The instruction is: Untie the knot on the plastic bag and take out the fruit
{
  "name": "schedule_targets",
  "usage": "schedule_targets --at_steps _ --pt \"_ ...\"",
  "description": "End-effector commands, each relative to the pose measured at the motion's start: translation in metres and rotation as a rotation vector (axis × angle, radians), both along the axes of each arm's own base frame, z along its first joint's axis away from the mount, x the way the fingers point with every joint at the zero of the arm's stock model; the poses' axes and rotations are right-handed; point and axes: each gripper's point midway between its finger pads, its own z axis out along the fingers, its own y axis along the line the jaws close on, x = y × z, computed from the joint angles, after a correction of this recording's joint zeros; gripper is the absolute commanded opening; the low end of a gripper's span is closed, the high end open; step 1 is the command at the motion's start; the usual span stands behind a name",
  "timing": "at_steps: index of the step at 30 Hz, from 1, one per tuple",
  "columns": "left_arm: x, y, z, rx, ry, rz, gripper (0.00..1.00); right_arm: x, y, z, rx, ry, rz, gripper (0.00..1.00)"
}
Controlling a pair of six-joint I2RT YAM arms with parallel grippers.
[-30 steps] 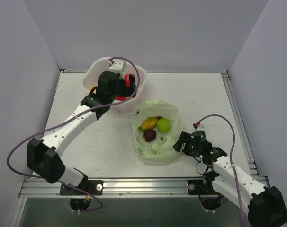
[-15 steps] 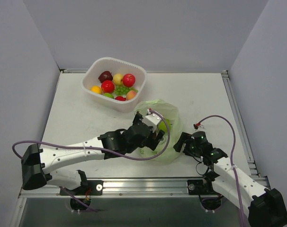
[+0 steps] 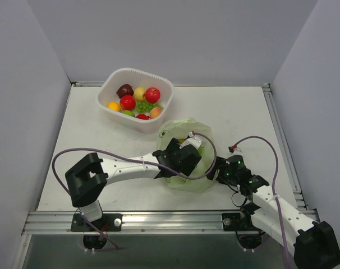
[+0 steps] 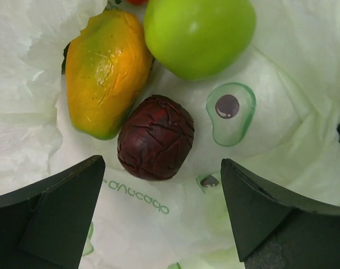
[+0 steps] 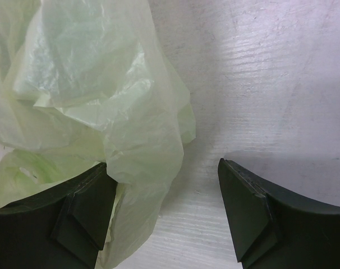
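With the left fingers [image 4: 74, 196] spread wide inside the open plastic bag [image 4: 260, 73], skip the mango [image 4: 105, 73] ahead of one tip, centre on the dark round fruit [image 4: 156, 137] just ahead between the tips, short of the green apple [image 4: 198, 33], and close gently on its skin, not the film beneath. Use the right fingers [image 5: 74, 224], likewise wide and holding nothing, low over the bench [image 5: 260, 84], to pinch the bag edge draped against one tip as an anchor.

Fruit [image 4: 156, 137] in plastic bag [image 3: 189, 184]; basket [image 3: 137, 70] behind.
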Motion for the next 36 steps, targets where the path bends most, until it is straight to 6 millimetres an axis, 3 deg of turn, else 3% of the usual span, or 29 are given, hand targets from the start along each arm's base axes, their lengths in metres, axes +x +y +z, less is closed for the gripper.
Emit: schedule_targets --at_steps 1,9,13,14,18,20,26,31,35,36 --pt "0.014 -0.012 0.002 -0.051 -0.01 0.065 0.96 -0.012 -0.004 -0.012 -0.035 0.054 0.022 0.72" --pt "0.03 -0.011 -0.03 -0.014 0.019 0.075 0.95 -0.012 -0.003 -0.014 -0.047 0.073 0.026 0.72" --pt "0.029 -0.015 -0.039 -0.006 0.03 0.063 0.87 -0.012 -0.003 -0.015 -0.049 0.077 0.024 0.72" --pt "0.029 -0.015 -0.04 -0.004 0.032 0.063 0.84 -0.013 -0.004 -0.015 -0.051 0.079 0.023 0.72" --pt "0.026 -0.019 -0.037 -0.016 0.018 0.037 0.52 -0.012 -0.004 -0.015 -0.051 0.083 0.019 0.72" --pt "0.022 -0.023 -0.031 -0.026 0.007 0.019 0.44 -0.012 -0.004 -0.016 -0.054 0.086 0.022 0.72" --pt "0.007 -0.035 0.011 -0.08 -0.041 -0.053 0.34 -0.012 -0.003 -0.016 -0.057 0.1 0.026 0.72" --pt "-0.002 -0.035 0.078 -0.218 -0.099 -0.099 0.34 -0.012 -0.002 -0.017 -0.058 0.101 0.03 0.72" --pt "-0.001 -0.02 0.132 -0.285 -0.187 -0.103 0.34 -0.012 -0.002 -0.017 -0.059 0.104 0.028 0.72" --pt "-0.002 -0.014 0.155 -0.324 -0.218 -0.105 0.34 -0.012 -0.002 -0.017 -0.059 0.104 0.03 0.72"
